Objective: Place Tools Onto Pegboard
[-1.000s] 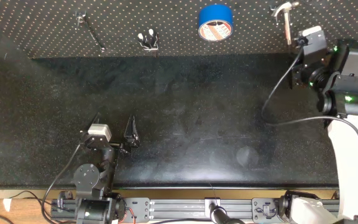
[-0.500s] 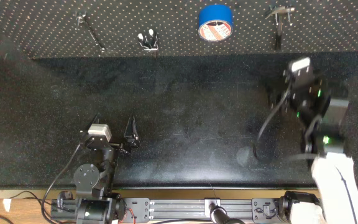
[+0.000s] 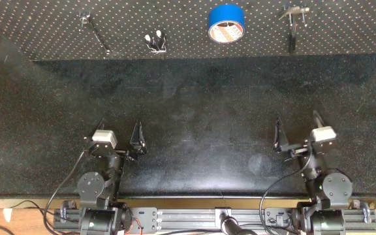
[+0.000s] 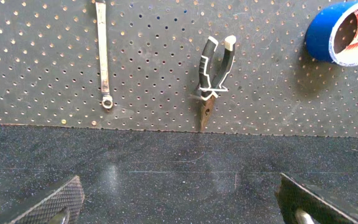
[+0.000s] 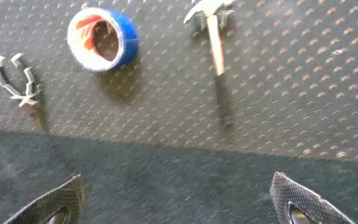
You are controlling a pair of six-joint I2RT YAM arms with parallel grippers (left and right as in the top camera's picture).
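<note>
- My left gripper [image 3: 119, 134] and right gripper [image 3: 297, 134] both sit wide open and empty at the near edge of the table [image 3: 194, 117], well apart from the pegboard [image 3: 175, 16].
- The wrench [image 4: 102, 50], pliers [image 4: 213, 68], tape [image 3: 226, 24] and hammer [image 3: 292, 32] hang on the far board, left to right.
- The hammer worries me most: it seems to hang by its head, so a jolt could tip it off.
- Any new reach toward the board risks knocking the tape off its peg.
</note>
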